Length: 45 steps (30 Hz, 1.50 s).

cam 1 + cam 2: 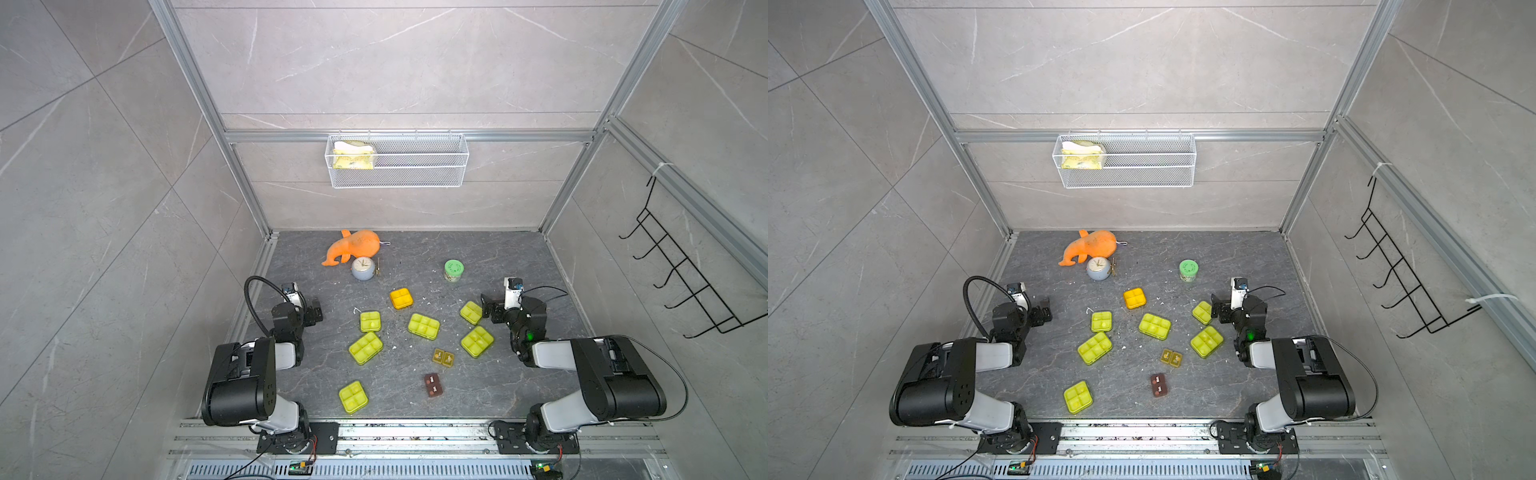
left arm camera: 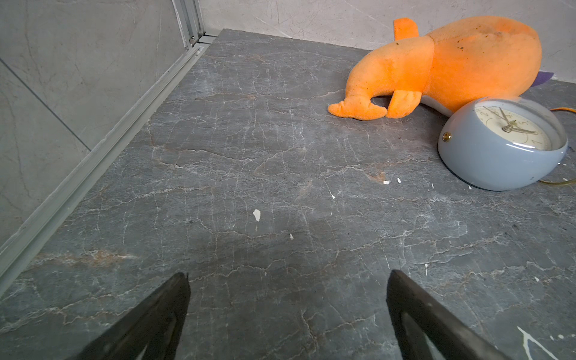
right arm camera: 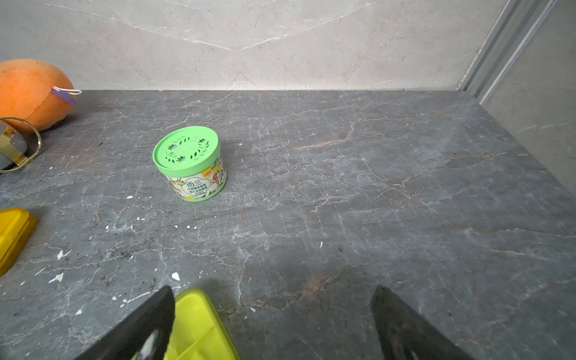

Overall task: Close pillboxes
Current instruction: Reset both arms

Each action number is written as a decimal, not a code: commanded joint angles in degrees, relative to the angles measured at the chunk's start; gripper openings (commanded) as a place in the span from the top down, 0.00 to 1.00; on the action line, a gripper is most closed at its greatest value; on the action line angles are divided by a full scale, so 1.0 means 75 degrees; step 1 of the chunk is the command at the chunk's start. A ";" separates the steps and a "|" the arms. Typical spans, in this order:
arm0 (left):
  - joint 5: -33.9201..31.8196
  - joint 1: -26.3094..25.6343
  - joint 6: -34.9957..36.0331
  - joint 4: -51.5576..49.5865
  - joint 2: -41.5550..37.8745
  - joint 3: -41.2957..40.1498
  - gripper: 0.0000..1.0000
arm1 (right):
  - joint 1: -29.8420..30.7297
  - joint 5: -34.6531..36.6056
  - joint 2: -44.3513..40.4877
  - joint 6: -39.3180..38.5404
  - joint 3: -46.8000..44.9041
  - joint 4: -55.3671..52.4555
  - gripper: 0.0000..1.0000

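Closest, at 7 o'clock on the dark grey stone table, sits a square yellow-green plastic pillbox; a little brown plastic box at 5 o'clock. Next come a little amber two-cell pillbox and four more yellow-green pillboxes in the middle. The left jaws, at 9 o'clock, are wide open and hold nothing. The right jaws, at 3 o'clock, are wide open too, just beside a fifth yellow-green pillbox. Farther, near 12 o'clock, is an orange-yellow plastic pillbox. All lids look down, so the closing seems nearly done. Next, press any lid not clicked shut
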 commanded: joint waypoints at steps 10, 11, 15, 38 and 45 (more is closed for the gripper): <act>0.0002 -0.0005 0.0029 0.0405 0.0018 0.0078 0.00 | 0.0032 0.0042 0.0051 -0.0057 0.0106 -0.0021 0.00; 0.0003 -0.0009 0.0029 0.0406 0.0018 0.0071 0.00 | 0.0032 0.0044 0.0048 -0.0058 0.0106 -0.0024 0.00; 0.0006 -0.0004 0.0029 0.0407 0.0018 0.0078 0.00 | 0.0032 0.0035 0.0048 -0.0058 0.0105 -0.0016 0.00; -0.0113 -0.0226 0.0233 0.0147 0.0041 0.0218 0.00 | 0.0043 0.0012 0.0026 -0.0039 0.0059 0.0054 0.00; -0.0116 -0.0227 0.0238 0.0149 0.0036 0.0213 0.00 | 0.0036 -0.0143 -0.0782 -0.0082 -0.0211 -0.0127 0.00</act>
